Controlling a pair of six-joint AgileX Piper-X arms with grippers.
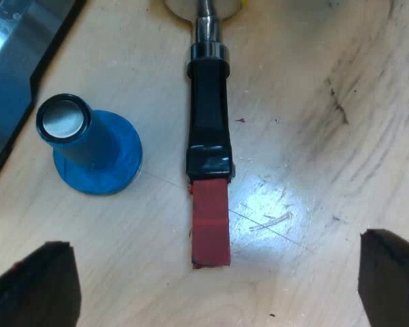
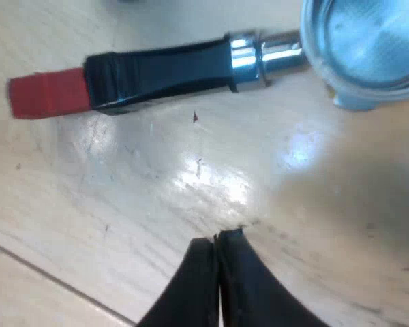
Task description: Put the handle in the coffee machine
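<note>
The holder (image 1: 208, 116) lies flat on the table (image 1: 327, 136), red end toward the wide-spread left pincer (image 1: 219, 240); right pincer (image 2: 218, 238) closed, empty. Pinched only at the red tip, its basket end could sag, or knock the blue tamper (image 1: 88, 146) nearby

No text, label, brand, number or sign can be read. The metal holder with a black handle ending in red (image 1: 208, 129), the blue flared tamper with a metal-faced top (image 1: 99, 153) and the pale wooden tabletop (image 1: 327, 170) carry no legible marking.
</note>
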